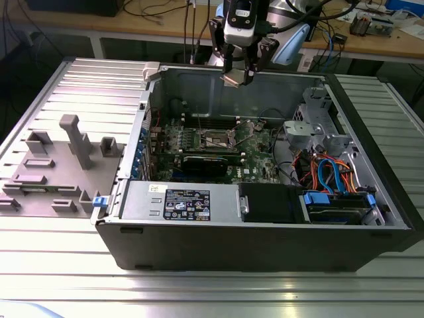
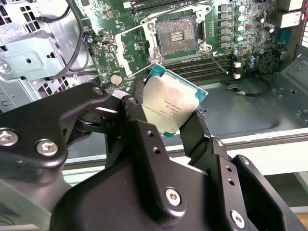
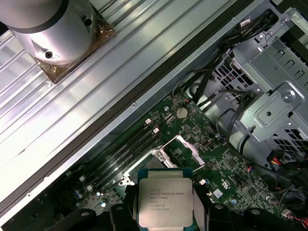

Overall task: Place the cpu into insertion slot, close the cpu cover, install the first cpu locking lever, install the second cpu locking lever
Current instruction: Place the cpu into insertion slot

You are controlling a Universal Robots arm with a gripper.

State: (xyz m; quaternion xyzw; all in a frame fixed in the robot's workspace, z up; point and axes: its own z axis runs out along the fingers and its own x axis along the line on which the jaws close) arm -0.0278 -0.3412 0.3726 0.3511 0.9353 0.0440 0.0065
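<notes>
Gripper [image 1: 239,74] clamped on the cpu [image 2: 171,107] by two opposite edges, chip tilted, metal top facing both wrist views. Held above the open computer case [image 1: 265,248]; insertion slot [image 2: 175,34] uncovered below, well apart

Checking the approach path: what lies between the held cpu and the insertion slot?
Nothing solid: in the exterior view the gripper holds the cpu above the case, open air down to the insertion slot.

From where I stand, the arm [image 1: 240,20] hangs at twelve o'clock in the exterior view, wrist down, its end effector [image 1: 237,77] clamped on the cpu [image 2: 171,103].
</notes>
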